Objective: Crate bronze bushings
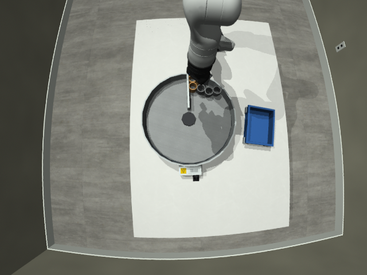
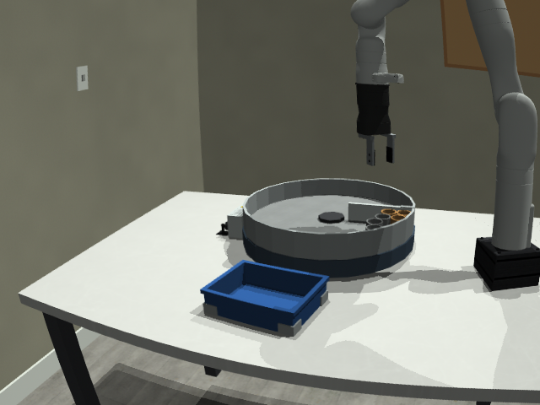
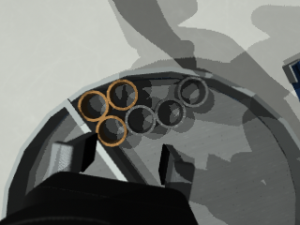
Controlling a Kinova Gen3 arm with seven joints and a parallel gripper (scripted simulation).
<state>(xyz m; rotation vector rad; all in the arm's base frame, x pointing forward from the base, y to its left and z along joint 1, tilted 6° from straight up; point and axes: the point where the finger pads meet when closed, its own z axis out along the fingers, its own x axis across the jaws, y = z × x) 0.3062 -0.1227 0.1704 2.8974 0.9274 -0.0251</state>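
Three bronze bushings stand upright in a cluster beside the divider on the turning table (image 1: 168, 127) (image 2: 331, 245) (image 3: 244, 141): one bushing (image 3: 79, 106) by the divider's outer end, one (image 3: 122, 80) near the rim, one (image 1: 192, 90) (image 3: 111, 145) closer in. Three steel bushings stand in a row to their right: the nearest (image 3: 141, 133) appears against the inner bronze one, then a middle one (image 3: 170, 127) and an outer one (image 3: 192, 77). The blue crate (image 1: 259, 127) (image 2: 244, 314) is empty. My gripper (image 2: 380, 163) (image 3: 128, 152) is open and empty, high above the turning table near the bushings.
A thin upright divider (image 1: 188, 95) (image 2: 359, 212) (image 3: 109, 159) runs inward from the turning table's raised rim. A dark round hub (image 1: 188, 118) (image 2: 331, 217) sits at its centre. A small control box (image 1: 190, 170) is fixed outside the rim, opposite the bushings.
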